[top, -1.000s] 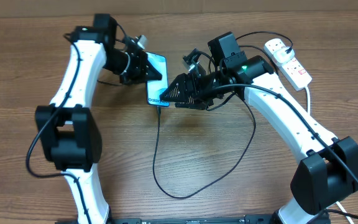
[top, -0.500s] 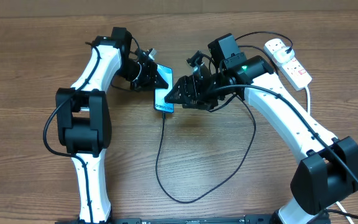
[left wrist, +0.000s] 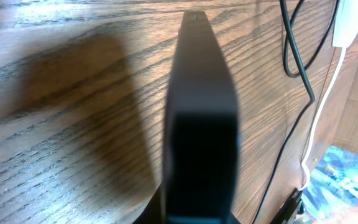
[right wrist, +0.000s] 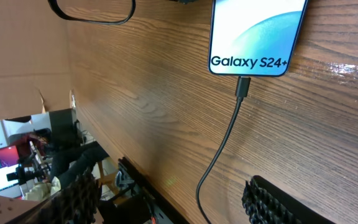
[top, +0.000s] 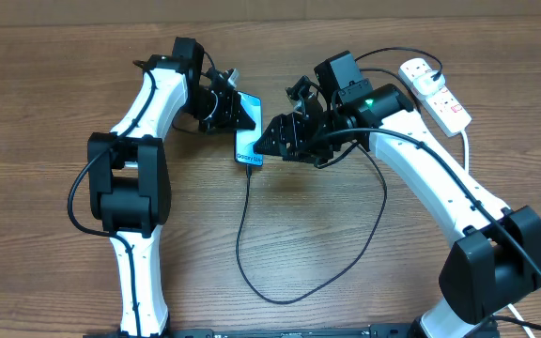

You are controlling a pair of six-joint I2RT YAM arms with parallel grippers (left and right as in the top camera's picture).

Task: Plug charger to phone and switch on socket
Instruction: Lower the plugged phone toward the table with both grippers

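The phone (right wrist: 257, 31) lies at the top of the right wrist view, screen lit. The connector (right wrist: 243, 86) of the charger (top: 239, 235) is seated in its lower edge. The right fingers (right wrist: 278, 200) stand released, with nothing between them. The left fingers (top: 225, 111) are at the upper end of the phone, but whether they are clenched on it cannot be told.

The socket (top: 435, 91) waits in the upper right of the overhead view, well apart from both. Its switch (top: 452, 106) is too small to read.

The first danger is the cable. It loops wide over the desk (top: 17, 113) and passes under the right arm (top: 421, 160), so a sweep toward the socket could drag it and pull the connector out. A shift of the phone could do the same. The socket also lies loose near the desk edge, so a slanted press may slide it instead of tipping the switch.
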